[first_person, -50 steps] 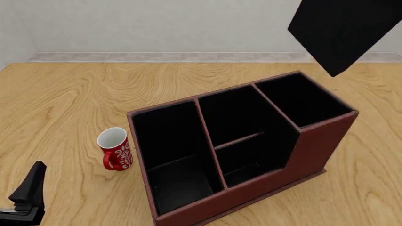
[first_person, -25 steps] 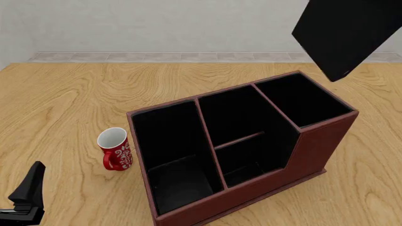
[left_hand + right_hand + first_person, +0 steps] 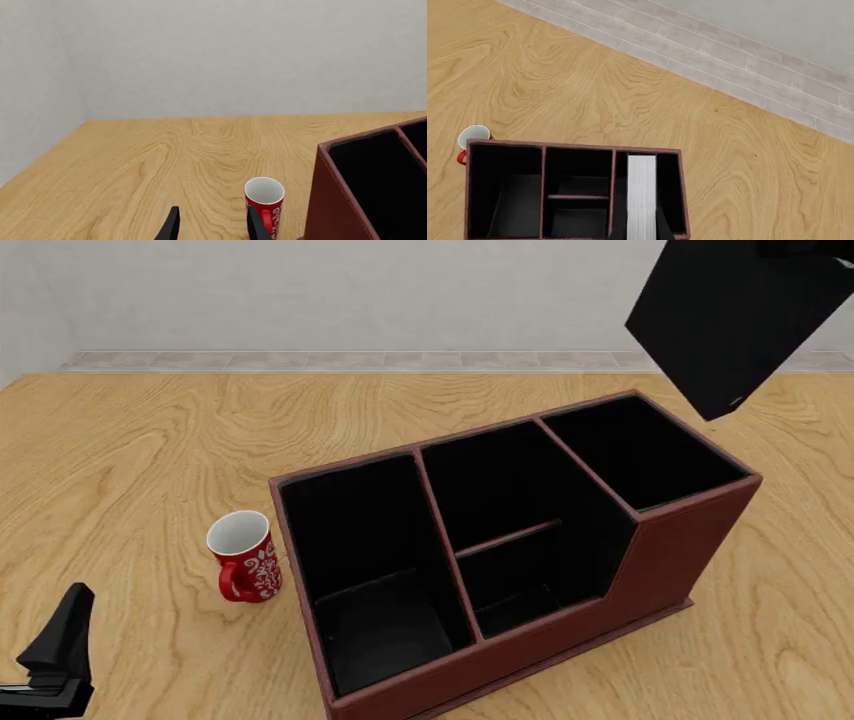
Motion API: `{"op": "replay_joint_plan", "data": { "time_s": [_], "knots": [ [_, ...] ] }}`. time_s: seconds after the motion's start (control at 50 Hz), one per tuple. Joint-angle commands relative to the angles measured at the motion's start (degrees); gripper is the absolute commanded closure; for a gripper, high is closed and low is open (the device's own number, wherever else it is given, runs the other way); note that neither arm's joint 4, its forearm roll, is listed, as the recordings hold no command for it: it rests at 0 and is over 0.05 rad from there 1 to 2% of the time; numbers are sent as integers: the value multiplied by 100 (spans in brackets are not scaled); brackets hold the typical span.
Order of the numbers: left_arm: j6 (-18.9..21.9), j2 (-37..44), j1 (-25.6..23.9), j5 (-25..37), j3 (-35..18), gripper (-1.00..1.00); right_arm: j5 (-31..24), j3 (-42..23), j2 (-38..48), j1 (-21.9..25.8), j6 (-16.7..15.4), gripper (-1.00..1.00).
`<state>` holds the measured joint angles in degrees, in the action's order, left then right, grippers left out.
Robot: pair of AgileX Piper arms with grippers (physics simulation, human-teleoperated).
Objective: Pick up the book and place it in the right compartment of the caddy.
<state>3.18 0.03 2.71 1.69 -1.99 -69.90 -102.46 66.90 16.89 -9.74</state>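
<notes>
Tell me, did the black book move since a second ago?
Yes. In the front view the book has sunk a little, its lowest corner now closer to the caddy rim above the right compartment.

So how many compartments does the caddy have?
4: a wide low-fronted one nearest the red mug, two middle ones split by a crossbar, and the right compartment below the held book.

Book (image 3: 731, 315): black hardcover, white page edges, tilted in the air at upper right of the front view, above the right compartment (image 3: 643, 450). Caddy (image 3: 667, 560): reddish-brown, black-lined, four slots, centre-right on the table, angled.
</notes>
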Motion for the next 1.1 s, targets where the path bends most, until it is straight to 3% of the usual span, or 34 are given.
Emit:
{"op": "replay_joint_plan", "data": {
  "time_s": [0.02,0.32,0.8,0.82,1.1],
  "knots": [
    [19,-1,25,6,1,-100,2,-101,69,-144,96,100],
    [22,-1,32,4,23,-100,162,12,272,-113,239,100],
    [57,-2,55,-17,75,-100,945,1067,328,-81,463,100],
    [63,-2,53,-19,81,-100,959,1140,352,-134,339,100],
    [54,-2,75,-27,106,-100,1144,1435,362,-239,367,100]
  ]
}}
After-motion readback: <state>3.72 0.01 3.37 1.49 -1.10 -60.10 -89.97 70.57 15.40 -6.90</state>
